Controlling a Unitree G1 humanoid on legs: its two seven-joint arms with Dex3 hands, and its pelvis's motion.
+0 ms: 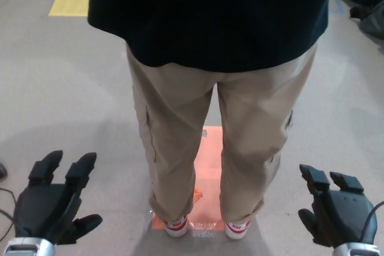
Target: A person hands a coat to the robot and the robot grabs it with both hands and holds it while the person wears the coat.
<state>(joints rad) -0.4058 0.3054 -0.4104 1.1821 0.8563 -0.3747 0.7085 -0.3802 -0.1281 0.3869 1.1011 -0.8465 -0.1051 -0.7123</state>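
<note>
Standing person (210, 118) in one coat (210, 22), two empty hands: left hand (51, 205), right hand (336, 211)

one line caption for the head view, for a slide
Person in dark coat stands facing away; left hand and right hand open, empty.

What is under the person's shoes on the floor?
An orange floor marker lies under the white shoes, showing between and behind the beige-trousered legs. Its outline is partly covered by legs and shoes. Neither robot hand is near it.
</note>
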